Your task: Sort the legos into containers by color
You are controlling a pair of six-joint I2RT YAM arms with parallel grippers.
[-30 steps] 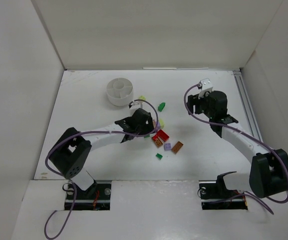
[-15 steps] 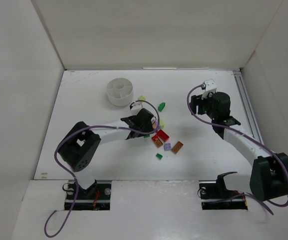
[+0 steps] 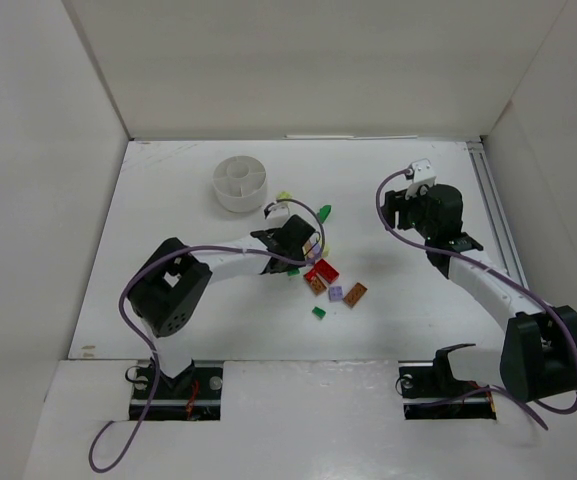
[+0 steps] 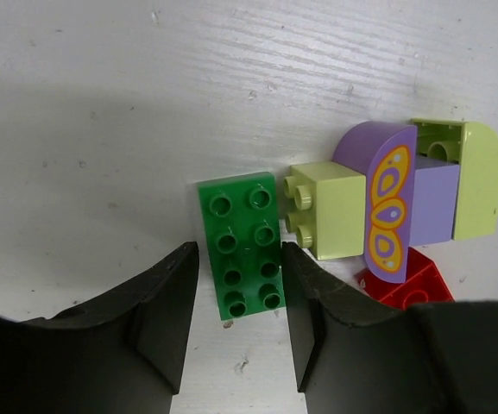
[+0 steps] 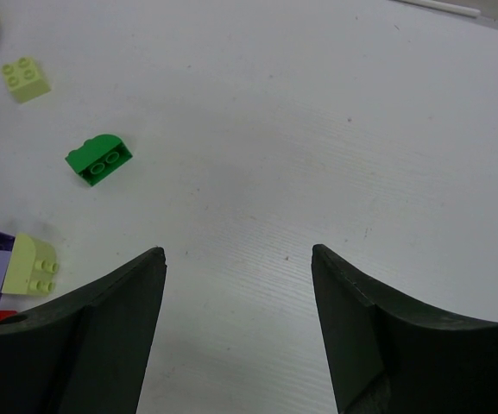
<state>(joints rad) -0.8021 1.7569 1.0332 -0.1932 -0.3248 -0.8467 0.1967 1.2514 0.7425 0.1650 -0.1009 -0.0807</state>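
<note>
**Left end effector**: narrowed over the last second and lowered onto the counter, one finger on each long side of the green brick. One finger appears to be touching the brick, while a sliver of counter is still seen beside the other. The grip is therefore judged not yet complete, and the brick is still lying flat, studs up.

**Adjacent pieces:** a pale yellow-green brick lies just beside the green one. Beyond it is a lilac piece with a butterfly print, and a red brick is partly hidden under that cluster. A snag on the pale brick is judged possible during the lift.

**Meaning for the task:** a first green piece is about to be taken. The white dish stands well apart at the far left of the counter. No brick can be made out in it from above.

**Left arm:** it has been carried forward and to the right since a second ago. The forearm is stretched low towards the pile, and the elbow block has been drawn in nearer the centre.

**Right end effector**: fingers spread wide, nothing between them, held above bare counter. A green curved brick and a pale square brick are seen well ahead of it.

**Right arm:** raised and bent at the right of the counter, scarcely moved.
</note>
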